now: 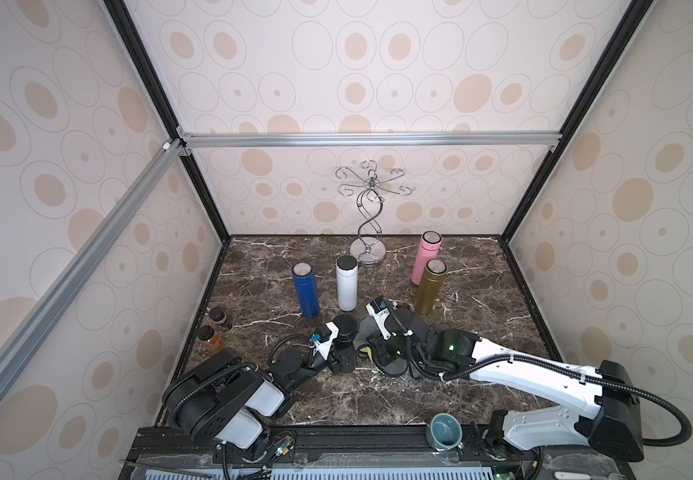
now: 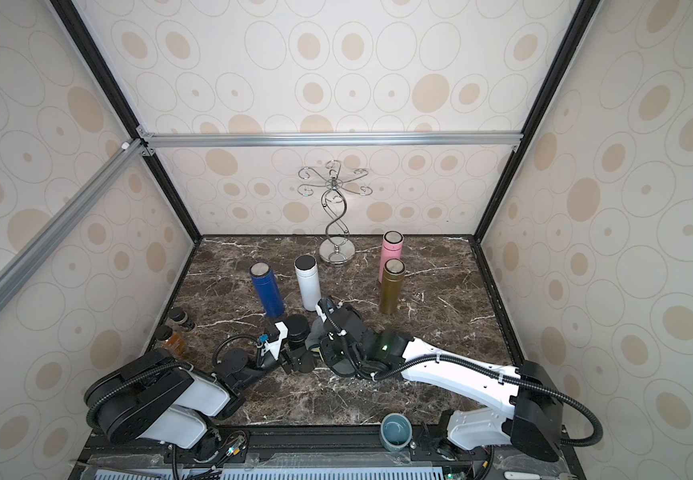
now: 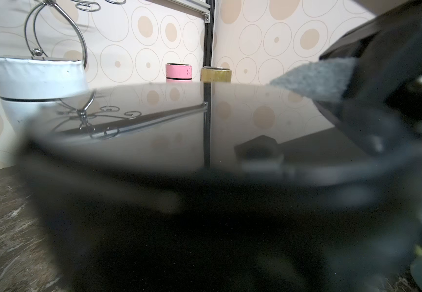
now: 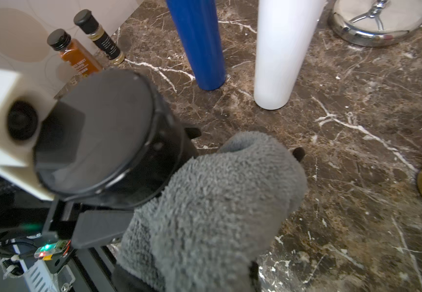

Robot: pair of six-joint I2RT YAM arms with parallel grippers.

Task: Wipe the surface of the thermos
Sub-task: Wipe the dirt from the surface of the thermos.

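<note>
Right wrist view: left tool (image 1: 341,360) clamped black thermos (image 4: 96,136), right tool (image 1: 371,351) pinched grey cloth (image 4: 217,202); hard wiping pressure risked twisting the thermos loose.

The left arm (image 1: 228,395) lies folded low at the lower left of both top views, its forearm stretched toward the centre of the frame with the wrist about level. Its left claw (image 1: 338,355) points to the right and is clamped on the side of the upright black thermos (image 1: 344,326). The right arm (image 1: 535,368) reaches in from the lower right, its white link slanting up and left across the frame and its wrist bent downward. The right claw (image 1: 371,345) sits just right of the left one, closed on the grey cloth (image 4: 217,202). The cloth drapes over its fingers, and in the right wrist view one dark fingertip (image 4: 299,153) shows past the cloth's edge.
</note>
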